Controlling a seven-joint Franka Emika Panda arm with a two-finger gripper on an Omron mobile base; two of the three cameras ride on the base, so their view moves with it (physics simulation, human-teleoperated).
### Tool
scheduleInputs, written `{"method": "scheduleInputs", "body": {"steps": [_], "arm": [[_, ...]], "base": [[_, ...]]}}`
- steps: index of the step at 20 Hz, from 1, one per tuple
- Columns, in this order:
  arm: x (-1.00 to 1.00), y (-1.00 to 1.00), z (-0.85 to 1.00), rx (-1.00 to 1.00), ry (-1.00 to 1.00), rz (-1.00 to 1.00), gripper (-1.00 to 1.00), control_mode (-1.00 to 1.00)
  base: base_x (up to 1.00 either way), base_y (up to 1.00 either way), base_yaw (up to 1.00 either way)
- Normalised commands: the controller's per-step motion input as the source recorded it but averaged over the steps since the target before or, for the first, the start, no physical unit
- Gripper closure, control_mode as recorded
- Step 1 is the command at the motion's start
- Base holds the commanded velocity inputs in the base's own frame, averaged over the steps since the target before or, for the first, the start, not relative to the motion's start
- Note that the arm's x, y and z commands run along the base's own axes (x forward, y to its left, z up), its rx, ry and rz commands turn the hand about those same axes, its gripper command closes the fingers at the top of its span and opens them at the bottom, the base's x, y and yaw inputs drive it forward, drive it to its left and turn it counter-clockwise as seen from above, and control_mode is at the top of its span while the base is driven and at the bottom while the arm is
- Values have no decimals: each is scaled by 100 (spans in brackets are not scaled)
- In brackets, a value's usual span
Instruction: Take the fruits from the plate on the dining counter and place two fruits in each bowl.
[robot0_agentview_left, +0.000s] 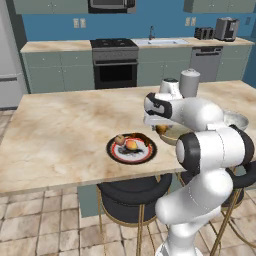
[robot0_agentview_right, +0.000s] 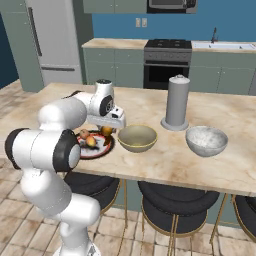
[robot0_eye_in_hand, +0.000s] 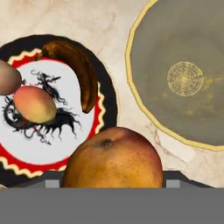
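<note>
1. The gripper (robot0_agentview_right: 106, 130) hangs above the dining counter (robot0_agentview_left: 60, 130), over the gap between the plate (robot0_agentview_left: 113, 150) and the olive-yellow bowl (robot0_agentview_right: 137, 138). In the hand view a yellow-orange fruit (robot0_eye_in_hand: 112, 158) sits right at the fingers' end and hides the tips, so how far apart the jaws stand cannot be read directly; the fruit looks held between them, clear of the plate
2. That fruit appears round, firm and smooth-skinned. I judge it light and stiff enough for a squeeze across its widest middle, but rounded and possibly slippery, so an off-centre pinch could let it roll out
3. On the plate lie three more: a peach-pink fruit (robot0_eye_in_hand: 35, 104) near the centre, a reddish-brown fruit (robot0_eye_in_hand: 8, 77) touching it at the plate's edge, and a dark brown fruit (robot0_eye_in_hand: 76, 72), long and curved, along the rim side nearest the bowl
4. The curved one looks best taken across its narrow thickness at mid-length; the two touching ones leave little finger room between them, so approach from their free sides
5. The olive-yellow bowl stands just beside the plate and looks empty; its sloped wall should keep a dropped fruit inside
6. Farther along the counter stand a tall grey cylinder (robot0_agentview_right: 178, 102) and the white-grey speckled bowl (robot0_agentview_right: 206, 140), whose inside also looks empty
</note>
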Motion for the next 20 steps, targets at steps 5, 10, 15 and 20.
{"method": "scheduleInputs", "body": {"steps": [5, 10, 15, 20], "arm": [[11, -100, 5, 0, 0, -5, 100, -100], [1, -88, 0, 0, 0, -3, 100, -100], [23, -9, -3, 0, 3, 0, 100, -100], [27, 11, 0, 0, 0, 3, 100, -100]], "base": [[0, 0, 0], [0, 0, 0], [0, 0, 0], [0, 0, 0]]}}
